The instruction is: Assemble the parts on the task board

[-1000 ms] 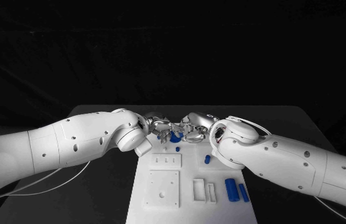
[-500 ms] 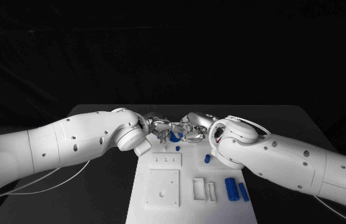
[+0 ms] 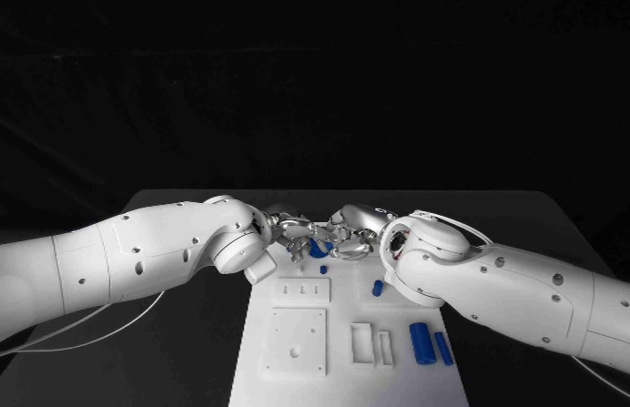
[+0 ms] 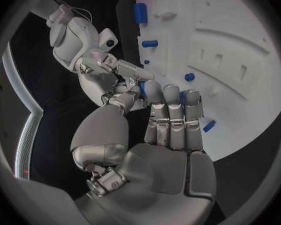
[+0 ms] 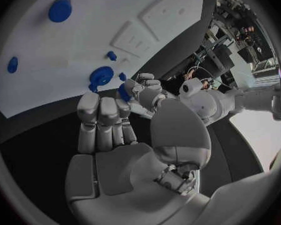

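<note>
Blue part (image 3: 320,249): I see it mostly hidden between both robot hands' fingers.
Grip: I can't tell which robot hand holds it.
Board (image 3: 344,371): cut off at the bottom edge.

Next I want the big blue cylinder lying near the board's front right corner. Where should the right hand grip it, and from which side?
Probably from above, fingers across the middle of the big blue cylinder. It lies flat with its long axis running front to back; a slimmer blue piece sits close on its right, so keep the fingers narrow.
</note>
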### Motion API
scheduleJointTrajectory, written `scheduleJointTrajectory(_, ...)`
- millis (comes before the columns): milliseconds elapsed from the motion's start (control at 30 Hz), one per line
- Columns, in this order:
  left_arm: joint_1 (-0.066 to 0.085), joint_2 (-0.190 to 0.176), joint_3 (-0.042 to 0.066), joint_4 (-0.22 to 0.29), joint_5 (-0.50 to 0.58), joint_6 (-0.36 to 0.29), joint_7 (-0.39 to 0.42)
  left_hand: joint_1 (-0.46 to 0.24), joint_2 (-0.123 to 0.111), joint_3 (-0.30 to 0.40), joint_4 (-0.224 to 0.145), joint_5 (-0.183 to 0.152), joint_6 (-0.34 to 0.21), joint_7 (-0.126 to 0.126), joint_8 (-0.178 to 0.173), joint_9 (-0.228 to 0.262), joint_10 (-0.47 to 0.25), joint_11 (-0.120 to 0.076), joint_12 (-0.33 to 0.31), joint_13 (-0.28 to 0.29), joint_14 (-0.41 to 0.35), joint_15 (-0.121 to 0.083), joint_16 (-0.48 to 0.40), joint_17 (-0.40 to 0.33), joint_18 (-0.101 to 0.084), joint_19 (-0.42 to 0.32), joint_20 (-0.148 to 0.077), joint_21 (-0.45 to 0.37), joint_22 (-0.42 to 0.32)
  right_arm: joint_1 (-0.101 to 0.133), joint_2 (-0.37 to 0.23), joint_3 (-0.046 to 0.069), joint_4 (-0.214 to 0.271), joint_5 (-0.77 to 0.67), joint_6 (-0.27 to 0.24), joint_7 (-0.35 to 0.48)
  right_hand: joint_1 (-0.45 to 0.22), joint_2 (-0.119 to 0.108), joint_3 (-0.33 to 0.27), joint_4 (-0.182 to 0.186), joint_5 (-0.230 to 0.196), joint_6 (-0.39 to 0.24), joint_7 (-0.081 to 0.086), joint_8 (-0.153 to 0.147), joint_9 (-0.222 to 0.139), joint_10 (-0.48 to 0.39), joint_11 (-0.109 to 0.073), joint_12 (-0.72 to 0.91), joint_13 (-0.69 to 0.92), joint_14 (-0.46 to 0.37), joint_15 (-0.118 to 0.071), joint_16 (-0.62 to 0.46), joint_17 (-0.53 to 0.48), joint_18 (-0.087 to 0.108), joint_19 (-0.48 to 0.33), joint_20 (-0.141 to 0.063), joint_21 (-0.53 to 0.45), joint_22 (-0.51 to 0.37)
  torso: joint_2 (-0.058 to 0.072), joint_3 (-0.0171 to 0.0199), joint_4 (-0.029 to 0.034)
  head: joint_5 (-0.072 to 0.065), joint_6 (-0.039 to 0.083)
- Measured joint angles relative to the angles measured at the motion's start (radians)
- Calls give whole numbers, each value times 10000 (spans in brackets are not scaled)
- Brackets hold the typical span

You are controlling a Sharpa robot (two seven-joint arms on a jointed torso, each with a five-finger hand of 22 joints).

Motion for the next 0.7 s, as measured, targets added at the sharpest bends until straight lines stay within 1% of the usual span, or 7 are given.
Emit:
scheduleJointTrajectory(100, 0, 1, 0, 0, -13, 13, -11, 9, 9, 0, 0, 0, 0, 0, 0, 13, 0, 0, 43, 0, 0, 0, 0, -11, 0, 0, 0, 14, 0, 0, 2, -2, 4, -2, 9, -18, 0, 0, 0, 0, 0, 0, 0, 0, 8, 0, -1, -1, 0, -1, 1, 0, 0, 0, 0, 0, 0, 0, 0, 4, 0, 0, -1)
scheduleJointTrajectory(233, 0, 3, 0, 0, -33, 36, -26, 222, 221, 127, -128, 25, -1, 0, -37, 43, 0, 1, 44, 0, 0, 0, 48, -43, 1, 0, 0, 45, -1, 0, 3, -6, 11, -4, 19, -34, 0, 0, 0, 0, 0, 0, 0, -1, 16, 1, -1, -6, 0, -11, 11, 0, 0, 0, 0, 0, 0, 0, 0, 5, 2, -1, -8)
scheduleJointTrajectory(300, 0, 3, 0, 1, -46, 48, -33, 364, 363, 146, -310, 215, -1, 0, -59, 69, 0, 0, 88, 0, -1, -1, 58, -58, 0, 0, 0, 99, -1, -1, 2, -7, 19, -4, 23, -47, 0, 0, -1, 0, 0, 0, 0, -1, 16, 2, -2, -7, 1, -11, 12, 0, 0, 0, 0, 1, 0, 0, -1, 5, 2, -1, -14)
scheduleJointTrajectory(367, 0, 3, 2, 3, -56, 57, -37, 452, 451, 167, -504, 565, -1, 0, -61, 95, 0, 1, 89, -3, -34, -33, 116, -81, 0, 0, 0, 117, -1, -1, -3, -10, 30, -6, 25, -59, 0, 0, -1, 0, 0, 0, 0, -4, 16, 2, -2, -7, 1, -11, 12, 0, 0, 0, 0, 0, 0, 0, -1, 5, 1, 0, -16)
scheduleJointTrajectory(433, 1, 7, 4, 3, -62, 68, -40, 449, 608, 226, -670, 872, -1, 0, -78, 112, 1, 1, 147, -20, -36, -35, 116, -109, 0, 0, 0, 121, -2, -2, -6, -11, 38, -9, 27, -73, 2, -2, -1, 0, 0, 0, 0, -15, 16, 3, -2, -8, 1, -11, 13, 0, 0, -1, 0, 1, 0, 0, -1, 4, 1, 5, -17)
scheduleJointTrajectory(567, 3, 13, 7, 8, -66, 94, -41, 582, 767, 477, -899, 1093, -21, 21, -154, 111, 1, 2, 148, -41, -38, -34, 116, -149, 0, 0, 0, 121, -2, -4, -13, -14, 40, -12, 31, -104, 39, -39, 0, 1, 0, 0, 0, -21, 12, 3, -3, -9, -7, -11, 14, 0, 0, 0, 0, 1, 0, 0, -1, 7, 1, 13, -22)
scheduleJointTrajectory(700, 4, 12, 7, 9, -67, 113, -41, 702, 885, 955, -966, 1123, -66, 63, -236, 107, -38, 41, 148, -78, -40, -31, 126, -203, -1, 0, 0, 162, -3, -4, -13, -14, 40, -13, 34, -119, 39, -39, 28, 29, -1, 0, 0, -40, 10, 4, -4, 14, -8, -11, 16, 0, 0, 0, 0, 1, 0, 0, -1, 7, 1, 18, -26)
